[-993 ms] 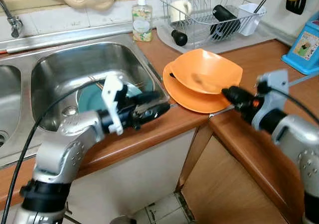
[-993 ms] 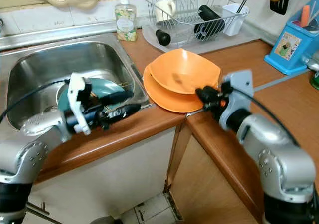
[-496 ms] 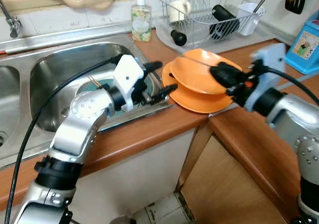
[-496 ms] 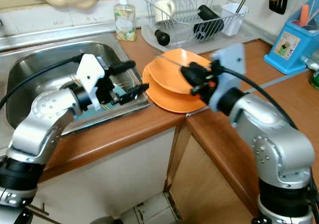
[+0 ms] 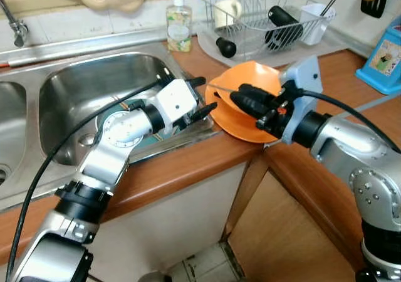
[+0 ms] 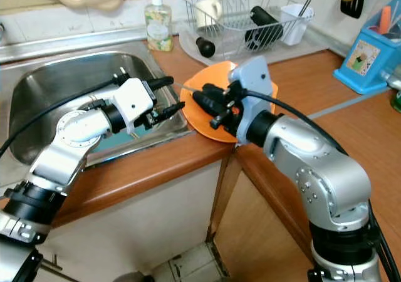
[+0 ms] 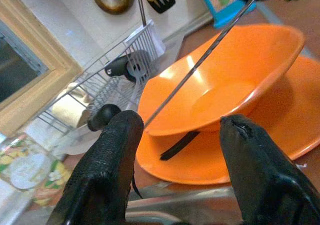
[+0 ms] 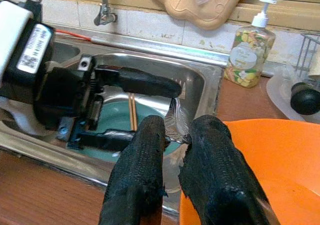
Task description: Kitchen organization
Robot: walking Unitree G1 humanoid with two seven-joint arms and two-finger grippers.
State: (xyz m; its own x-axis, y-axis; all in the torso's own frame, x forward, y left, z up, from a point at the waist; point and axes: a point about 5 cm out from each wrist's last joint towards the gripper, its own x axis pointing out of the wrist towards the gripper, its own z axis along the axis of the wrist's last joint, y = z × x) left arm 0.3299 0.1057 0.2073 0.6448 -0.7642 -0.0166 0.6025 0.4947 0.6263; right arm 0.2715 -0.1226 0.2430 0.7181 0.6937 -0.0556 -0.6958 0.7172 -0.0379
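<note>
At the sink's edge, right hand [image 6: 202, 99] clamps a thin utensil [image 7: 200, 60] over the orange bowl [image 5: 250, 84].
Left hand [image 5: 202, 100] apart; bowl rigid, light, likely slick: grip its rim.

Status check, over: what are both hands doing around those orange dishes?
Left hand open at sink edge, facing orange bowl. Right hand nearly shut over bowl rim. Thin metal rod across bowl.

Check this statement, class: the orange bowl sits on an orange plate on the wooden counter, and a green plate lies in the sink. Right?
One error: the plate in the sink is teal, as the right wrist view shows. The orange bowl does sit on the orange plate on the wooden counter.
</note>
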